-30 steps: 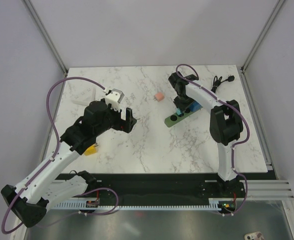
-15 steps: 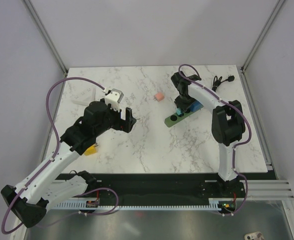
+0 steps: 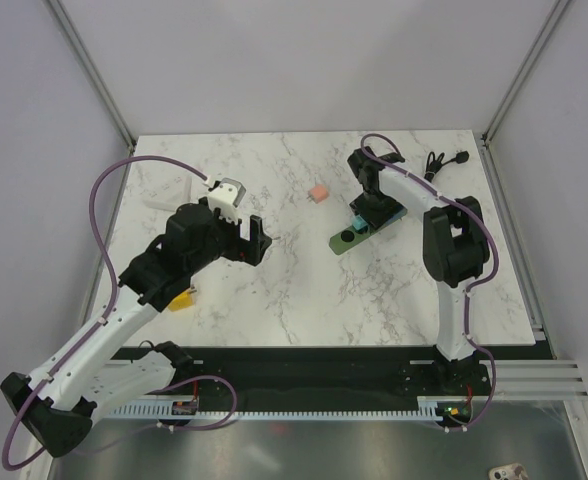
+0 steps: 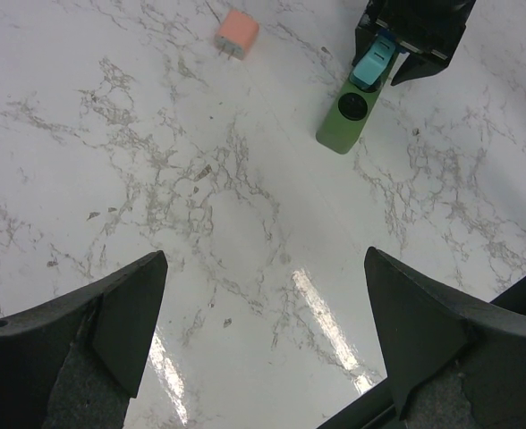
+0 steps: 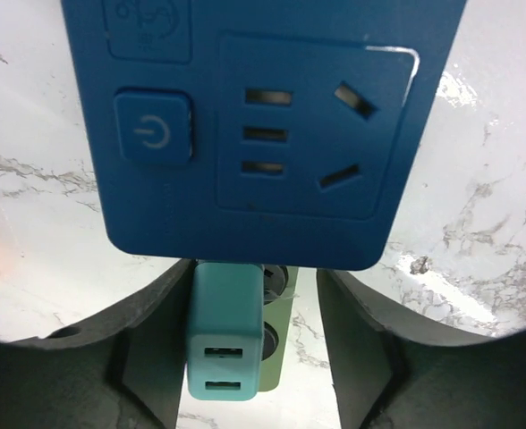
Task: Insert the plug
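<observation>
Desk [image 3: 304,290]: marble, open room toward 6 o'clock.
Left fingers [image 4: 120,313]: wide apart.
Right fingers [image 5: 151,349]: apart, flanking teal plug [image 5: 225,335].

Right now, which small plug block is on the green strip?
The teal plug block stands on the green plastic strip; the pink block lies loose on the marble, the yellow block beside the left arm.

Glossy on the desk [image 4: 245,223]: polished white marble look with grey veins, streaked with reflected light. Smooth matt plastic on the blue power strip [image 5: 272,134]. Same smooth plastic, with a faint sheen, on the teal plug [image 5: 225,331]. Dull matt green on the socket bar [image 4: 339,136], matt too on the pink cube [image 4: 237,34]. Black, matt, slightly grainy plastic on the left gripper [image 4: 263,259] fingers [image 4: 124,313].
</observation>
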